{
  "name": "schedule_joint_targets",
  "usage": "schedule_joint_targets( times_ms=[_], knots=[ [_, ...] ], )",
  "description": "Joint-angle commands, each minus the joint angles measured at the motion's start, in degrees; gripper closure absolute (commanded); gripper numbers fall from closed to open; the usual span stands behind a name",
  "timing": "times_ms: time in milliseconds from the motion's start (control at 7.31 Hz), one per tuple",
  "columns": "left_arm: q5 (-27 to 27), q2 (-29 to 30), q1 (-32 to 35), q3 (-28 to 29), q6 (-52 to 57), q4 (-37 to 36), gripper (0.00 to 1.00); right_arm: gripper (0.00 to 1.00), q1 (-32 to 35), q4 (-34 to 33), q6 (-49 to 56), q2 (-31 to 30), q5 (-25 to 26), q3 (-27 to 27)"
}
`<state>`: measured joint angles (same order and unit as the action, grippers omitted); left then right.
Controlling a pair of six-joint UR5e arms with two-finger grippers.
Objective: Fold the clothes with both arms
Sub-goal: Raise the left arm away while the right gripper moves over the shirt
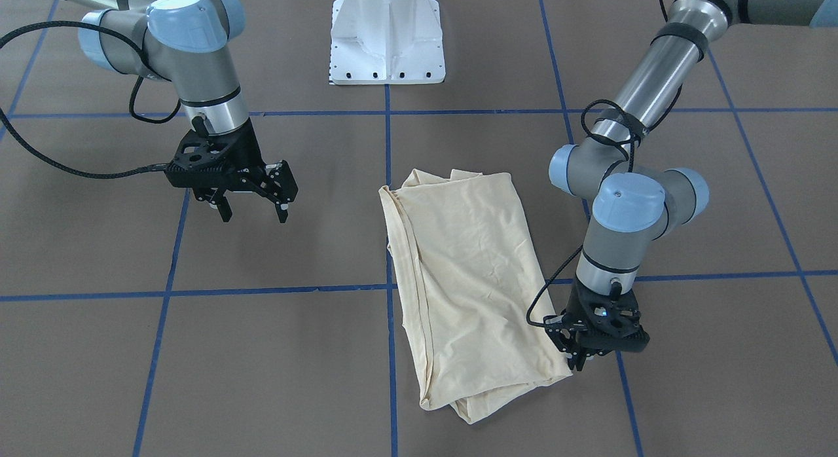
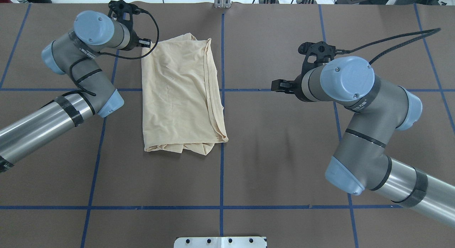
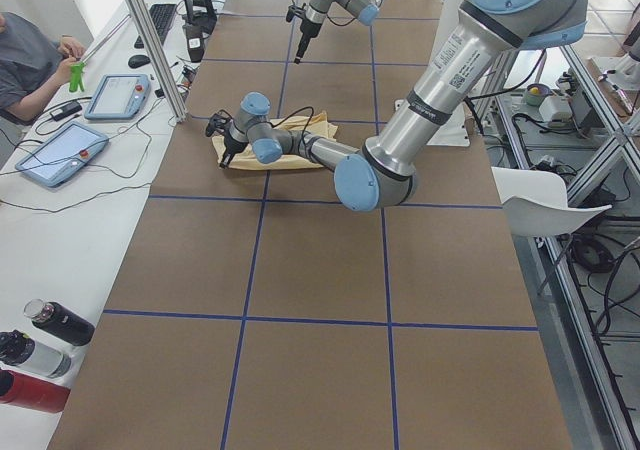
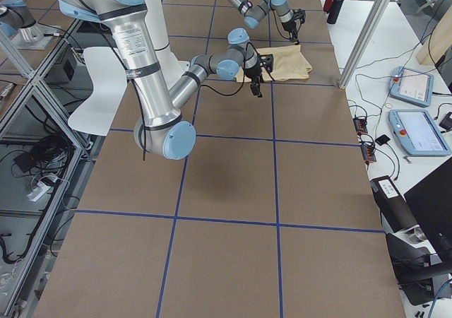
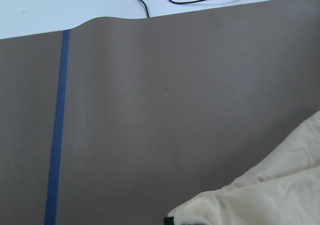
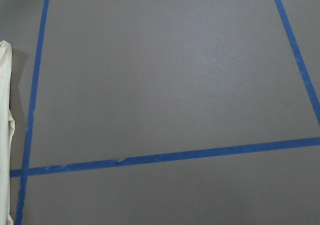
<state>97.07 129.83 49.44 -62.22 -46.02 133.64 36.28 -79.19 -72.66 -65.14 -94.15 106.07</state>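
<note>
Left pincer [image 1: 579, 360] beside the one shirt [image 1: 471, 274], right pincer [image 1: 254, 209] spread wide

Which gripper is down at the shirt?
The left black two-finger gripper, at a corner of the folded cream-yellow shirt; the right gripper hangs open over the brown table, apart from it.

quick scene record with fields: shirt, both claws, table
garment: pale cream-yellow thin shirt, folded into a broad rectangle, lying flat
surface: brown table with blue tape grid
left claw: low at one corner of the shirt; grip unclear
right claw: open, empty, apart from the shirt
print: none showing
</note>
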Motion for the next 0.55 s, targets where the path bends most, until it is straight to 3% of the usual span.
schedule_joint_targets(
  times_ms=[0, 137, 411],
  knots=[
    [6.76, -5.95, 2.92, -4.98, 5.23, 3.64, 0.0, 0.0, -0.5, 0.0, -4.65, 7.95, 0.37, -7.58],
    [9.52, -8.87, 3.81, -8.41, 5.76, 3.55, 0.0, 0.0, -0.59, 0.0, -8.34, 14.18, 0.46, -14.51],
    [9.46, -10.56, 3.82, -10.9, 5.33, 3.55, 0.0, 0.07, -3.56, 2.61, -14.93, 20.81, 4.38, -22.63]
  ],
)
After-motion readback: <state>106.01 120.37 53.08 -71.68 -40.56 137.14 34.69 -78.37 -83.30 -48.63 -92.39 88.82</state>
